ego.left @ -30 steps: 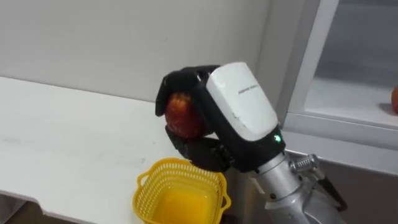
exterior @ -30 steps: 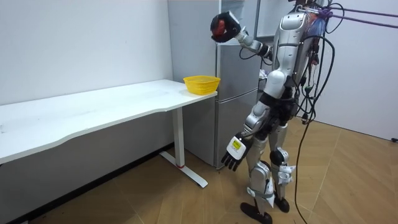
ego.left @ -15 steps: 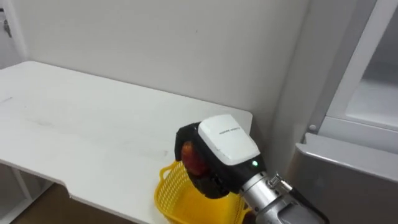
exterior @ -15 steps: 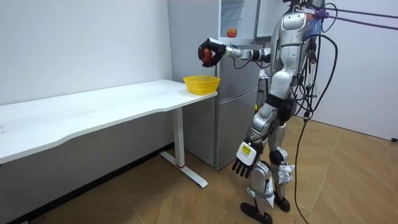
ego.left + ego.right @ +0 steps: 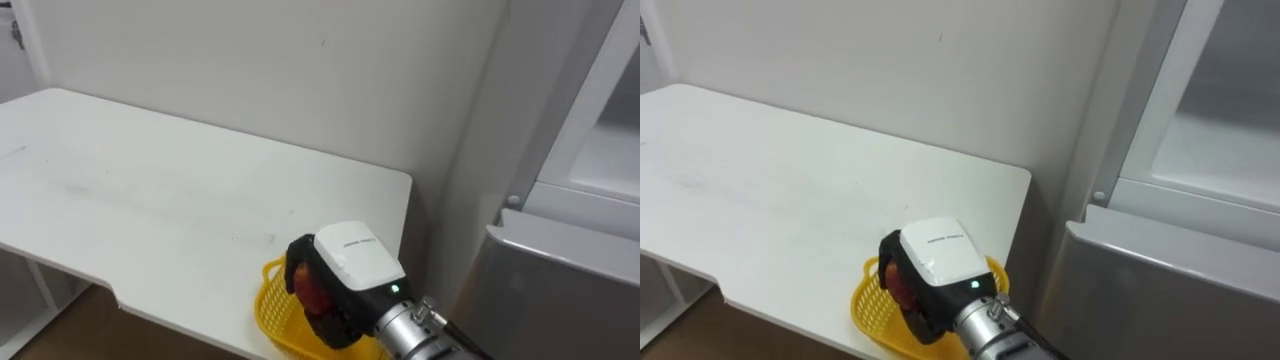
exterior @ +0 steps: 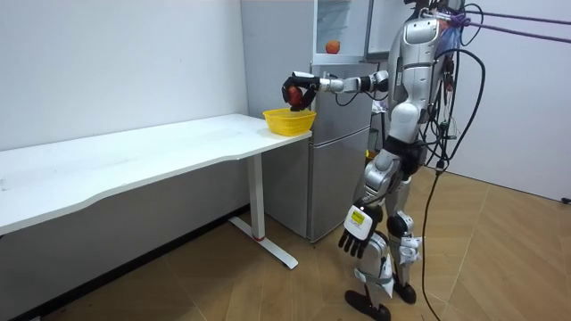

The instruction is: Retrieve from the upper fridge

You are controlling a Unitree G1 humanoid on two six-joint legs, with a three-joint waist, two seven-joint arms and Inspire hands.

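My right hand (image 5: pixel 345 275) is shut on a red apple (image 5: pixel 308 288), seen also in the right eye view (image 5: pixel 898 283). The hand hovers just over a yellow mesh basket (image 5: pixel 272 312) that stands on the near right corner of the white table (image 5: pixel 150 210), beside the fridge. In the room view the apple (image 6: pixel 292 92) hangs directly above the basket (image 6: pixel 288 120), at the end of my outstretched arm. My left hand (image 6: pixel 357 242) hangs by my thigh with relaxed fingers and holds nothing.
The grey fridge (image 5: pixel 560 290) stands right of the table, its upper compartment (image 6: pixel 343 27) open with another red apple (image 6: pixel 333 46) on the shelf. A white wall (image 5: pixel 300 70) runs behind the table. I stand in front of the fridge.
My right hand has come down from head height with the apple to just above the basket. The head camera has tilted down towards the table. My left arm swung slightly.
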